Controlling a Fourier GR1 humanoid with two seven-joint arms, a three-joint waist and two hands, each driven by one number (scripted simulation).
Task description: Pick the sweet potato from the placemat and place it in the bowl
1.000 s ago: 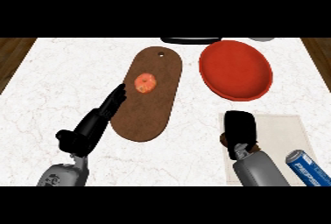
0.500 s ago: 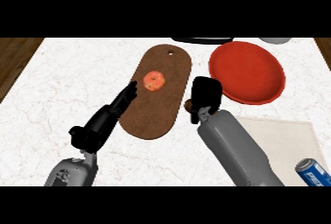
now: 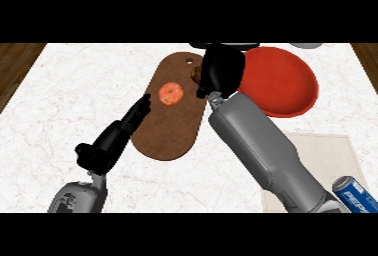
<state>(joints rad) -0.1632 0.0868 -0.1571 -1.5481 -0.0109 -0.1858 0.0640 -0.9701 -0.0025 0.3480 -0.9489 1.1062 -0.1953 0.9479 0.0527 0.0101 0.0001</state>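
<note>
L hand [image 3: 118, 137] at approx 8 o'clock of the scene, black fingers straight and together, tips touching the L edge of the cutting board; holds nothing, looks at rest. Counter [image 3: 66, 95] is white marble w/ faint veins, wood strip at far L. Cutting board is a long brown oval, matte, small hole at its far end, long axis running 1 to 7 o'clock. Round fruit [image 3: 171, 93] sits on its upper half: small orange roundish lump w/ paler blotches, no clear long axis from this angle. R hand [image 3: 221, 70] is over the board's far R edge, fingers closed on the sweet potato. Key relation: potato is in R hand; L fingertips are close to the fruit, at its 9 o'clock. R has done the pick. Plate [image 3: 284, 82] is red, smooth, shallow, round, just beside the board at 3 o'clock. Pale cloth [image 3: 325, 155] and blue can [image 3: 358, 195] at 4–5 o'clock.
</note>
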